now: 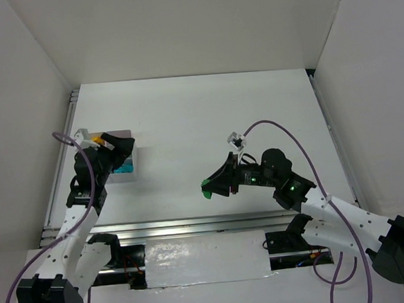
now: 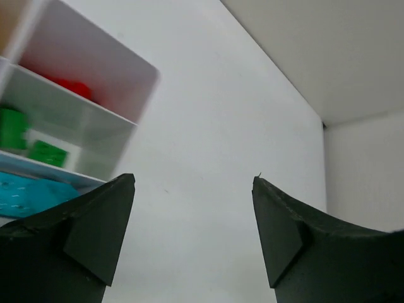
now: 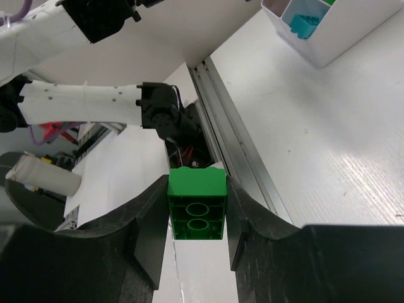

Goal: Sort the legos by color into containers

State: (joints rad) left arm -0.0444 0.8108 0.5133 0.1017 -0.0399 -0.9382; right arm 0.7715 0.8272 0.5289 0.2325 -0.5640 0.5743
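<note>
I find right gripper (image 3: 197,189) clamped on a green brick (image 3: 197,218); left gripper (image 2: 192,189) wide open, empty, beside the tray (image 2: 101,63).

left gripper (image 2: 192,189) spread wide; right gripper (image 3: 197,218) pinches a green lego (image 3: 197,189), arm bent leftward.

We're above the table (image 1: 206,116) now. The tray (image 1: 134,160) sits on its left side, and the left gripper (image 2: 194,178) covers the tray's left part from above. From that wrist the tray lies left of the fingers, with a far brick (image 2: 74,86) in one compartment, two bricks (image 2: 49,153) in the next and a near brick (image 2: 31,192) in the closest. Well to the right, the held brick (image 3: 196,208) sits between the right gripper's (image 3: 197,189) fingers, just short of the rail (image 3: 237,151) along the near edge.
</note>
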